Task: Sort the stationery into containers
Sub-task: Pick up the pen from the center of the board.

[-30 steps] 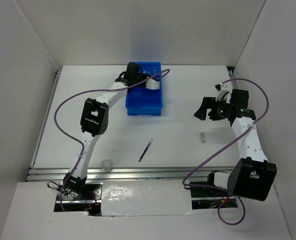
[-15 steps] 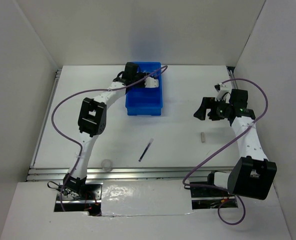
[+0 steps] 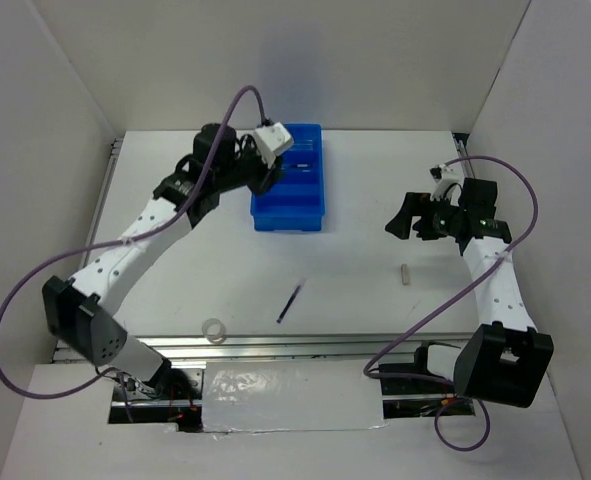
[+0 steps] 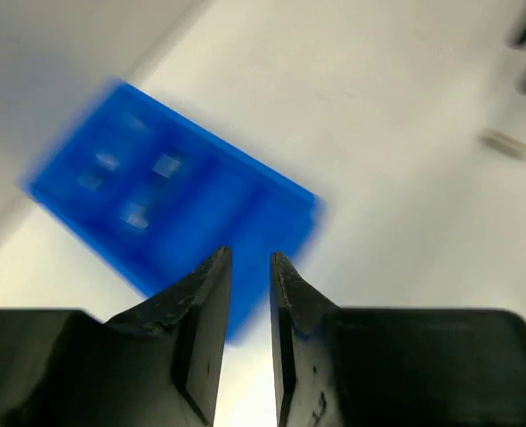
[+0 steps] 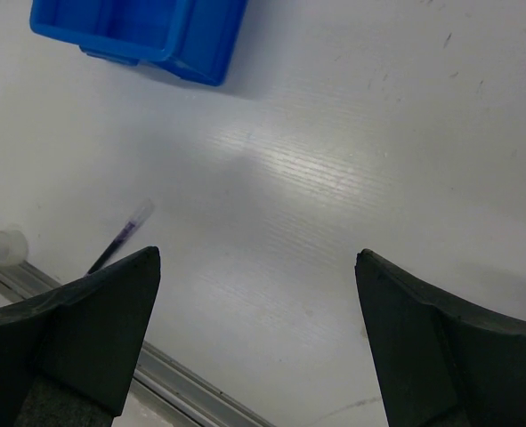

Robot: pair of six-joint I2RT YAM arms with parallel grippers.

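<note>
Top view: I see the whole surface (image 3: 355, 170) at once. The blue tray (image 3: 293, 212) sits toward its far side, the left gripper (image 3: 266, 178) is at the tray's left rim, and the right gripper (image 3: 405, 218) is well off to the tray's right. Left wrist view, blurred: only here can I read the left gripper (image 4: 249, 260). Its jaws stand a narrow slit apart with nothing between them, and the tray lies beyond the tips. The pale patches in the tray's compartments are too smeared to name. Right wrist view: here I see the right gripper (image 5: 258, 258) spread wide and empty above bare surface, with the tray's corner at the upper left of the frame. The loose stationery lies outside the tray. The dark-blue pen (image 3: 291, 302) is on the tray's near side, well apart from it and from both grippers. The clear tape ring (image 3: 214, 329) is nearer still and to the left, close to the rail at the surface's near edge. The white eraser stub (image 3: 405, 273) is to the tray's near right, near the right gripper on its near side. In the top view the left arm's wrist (image 3: 237, 165) hides part of the tray's left rim, and its purple cable (image 3: 237, 100) arches beside the tray's far left corner.
</note>
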